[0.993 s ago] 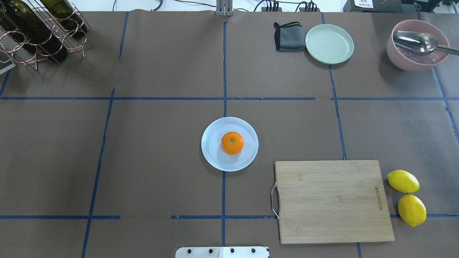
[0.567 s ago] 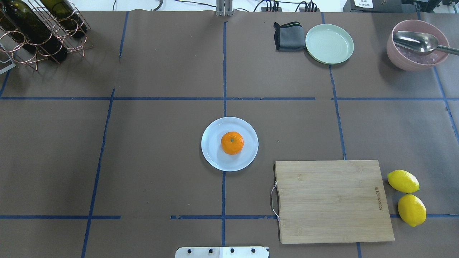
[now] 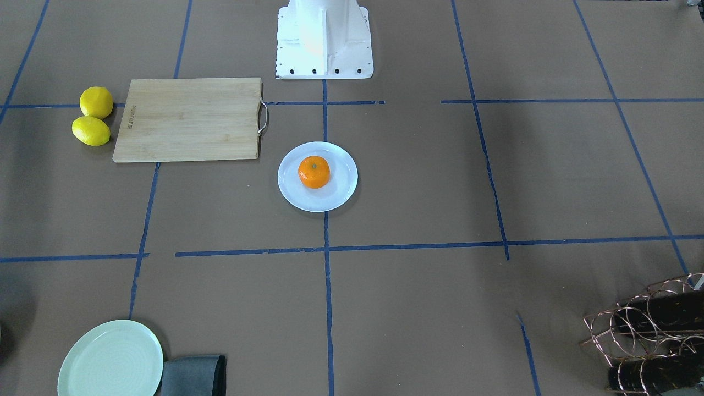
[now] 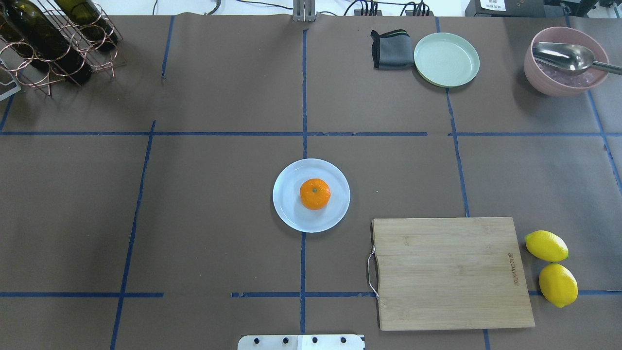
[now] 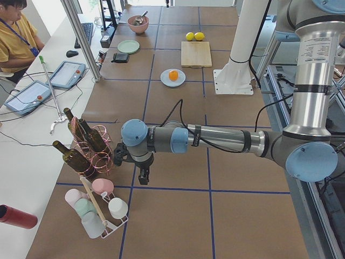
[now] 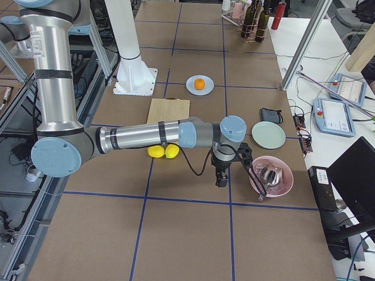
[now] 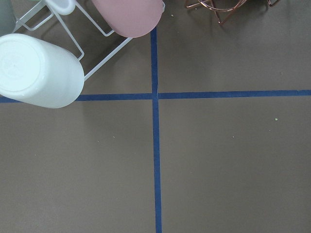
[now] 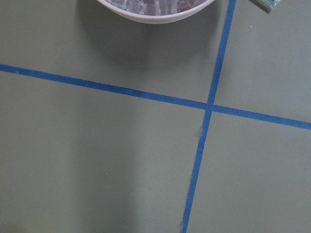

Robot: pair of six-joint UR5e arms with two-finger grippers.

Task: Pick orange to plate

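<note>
Dish: round pale blue-white shallow plate (image 4: 290, 215), mid-table, straddling a blue tape line.
Fruit: small round bright orange fruit (image 4: 315, 194), resting near the centre of that plate, greenish stem dimple up.
Left arm: left claw (image 5: 142, 176) pointing down over bare table, just beside the copper wire bottle rack (image 5: 92, 147), well apart from the plate; open or closed, cannot tell.
Right arm: right claw (image 6: 222, 178) pointing down just beside the pink round bowl (image 6: 280, 179); open or closed, cannot tell.
Around, seen from overhead: rectangular bamboo cutting board (image 4: 452, 272) at 4 o'clock of the plate; two yellow lemons (image 4: 546, 246) at the board's 3 o'clock; larger pale green plate (image 4: 446, 59) far off at 1 o'clock.
</note>
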